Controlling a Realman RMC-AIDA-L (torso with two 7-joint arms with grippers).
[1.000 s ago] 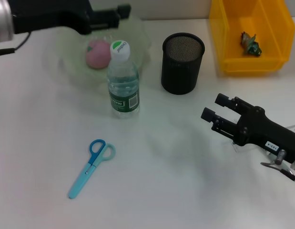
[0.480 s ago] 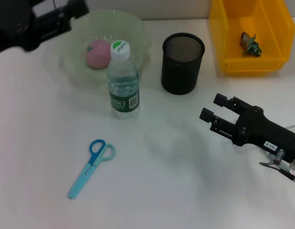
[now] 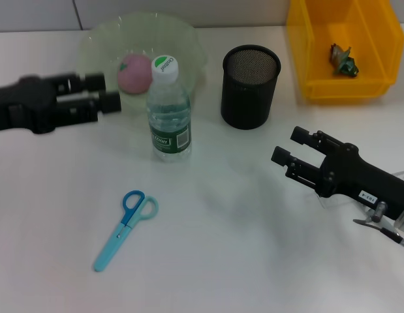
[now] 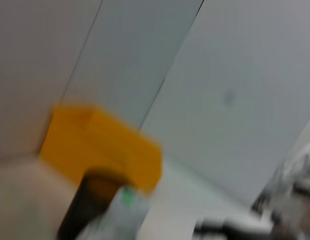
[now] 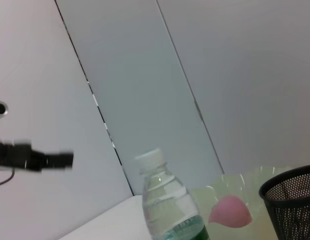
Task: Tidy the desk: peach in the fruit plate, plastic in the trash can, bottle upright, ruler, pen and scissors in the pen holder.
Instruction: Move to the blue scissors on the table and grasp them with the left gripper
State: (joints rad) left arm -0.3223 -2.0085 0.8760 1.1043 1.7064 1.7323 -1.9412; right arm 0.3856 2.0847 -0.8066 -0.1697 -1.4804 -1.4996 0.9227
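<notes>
Now | left gripper [image 3: 111,92] open, beside bottle [image 3: 168,111] | right gripper [image 3: 290,146] open, below pen holder [image 3: 250,86]

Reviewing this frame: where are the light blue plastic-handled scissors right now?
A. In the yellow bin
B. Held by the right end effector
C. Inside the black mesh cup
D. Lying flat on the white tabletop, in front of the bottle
D: the light blue plastic-handled scissors lie flat on the white tabletop, nearer the robot than the upright clear plastic bottle, and neither end effector touches them.
</notes>
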